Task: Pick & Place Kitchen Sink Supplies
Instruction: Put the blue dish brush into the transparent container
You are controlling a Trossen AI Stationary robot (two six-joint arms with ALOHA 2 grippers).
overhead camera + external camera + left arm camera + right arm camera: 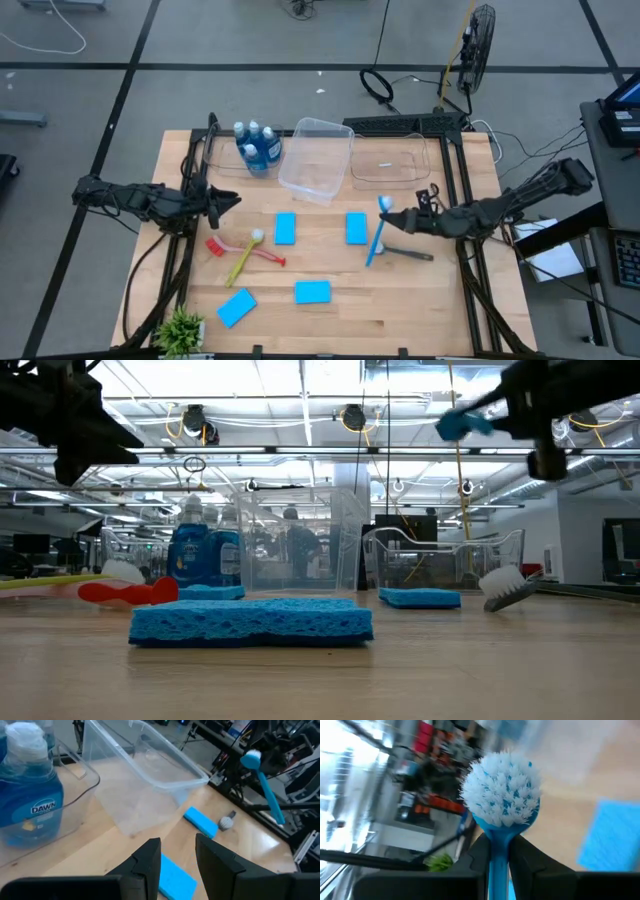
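On the wooden counter [420,300] we see two clear plastic bins, one tipped bin [317,160] near the middle and a second bin [389,160] just beside it toward the right arm's side, while four blue soap bottles [257,146] stand together in a third clear container at the far left corner. The right gripper [418,221] hangs above the counter's right half with its jaws clamped on the handle of the blue brush [378,234], whose white bristled head (flecked with blue) fills the right wrist view [502,790] and rides high in the low view [462,424]. The left gripper [226,203] is held over the counter's left side, its jaws apart and holding nothing, the fingers [148,862] framing a sponge below. Four flat blue sponges lie on the wood: one [285,228] near the middle, one [356,228] just beside the blue brush, one [313,292] nearer the front edge and one [236,308] toward the potted plant [181,328] at the front left corner. The red brush [243,249] and the yellow-green brush [245,257] lie crossed on the left half, and a dark-handled brush [405,252] rests on the wood under the right arm.
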